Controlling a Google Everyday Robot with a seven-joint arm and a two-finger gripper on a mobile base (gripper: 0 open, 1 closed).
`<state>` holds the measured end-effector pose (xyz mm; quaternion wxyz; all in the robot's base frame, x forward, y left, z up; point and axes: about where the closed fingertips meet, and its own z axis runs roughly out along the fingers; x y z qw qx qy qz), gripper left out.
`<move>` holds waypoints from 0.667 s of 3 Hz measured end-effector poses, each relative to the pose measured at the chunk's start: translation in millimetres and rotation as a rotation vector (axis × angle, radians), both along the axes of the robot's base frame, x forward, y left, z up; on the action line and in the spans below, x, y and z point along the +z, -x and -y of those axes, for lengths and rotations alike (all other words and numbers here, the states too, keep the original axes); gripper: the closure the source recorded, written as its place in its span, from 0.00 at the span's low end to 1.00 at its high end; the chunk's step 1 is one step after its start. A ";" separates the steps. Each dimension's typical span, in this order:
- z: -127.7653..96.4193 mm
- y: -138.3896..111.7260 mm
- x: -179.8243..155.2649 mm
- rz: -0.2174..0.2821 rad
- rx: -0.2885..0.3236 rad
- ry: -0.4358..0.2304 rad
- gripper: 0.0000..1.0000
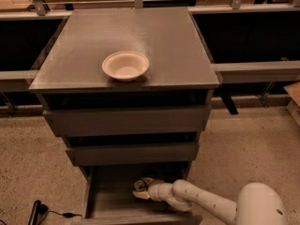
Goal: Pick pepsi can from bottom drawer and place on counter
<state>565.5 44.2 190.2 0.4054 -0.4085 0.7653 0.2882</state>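
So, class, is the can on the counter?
No: the can sits in the bottom drawer at the gripper; only a bowl is on the counter.

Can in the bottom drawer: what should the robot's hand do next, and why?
Probably lift the can up out of the bottom drawer, if its hold is firm: the gripper is right at the can, and the counter is higher up.
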 end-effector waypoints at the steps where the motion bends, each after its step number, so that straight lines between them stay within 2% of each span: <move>1: 8.9 0.2 34.3 0.055 -0.002 -0.038 1.00; 2: 56.1 13.3 87.2 0.121 -0.032 -0.049 1.00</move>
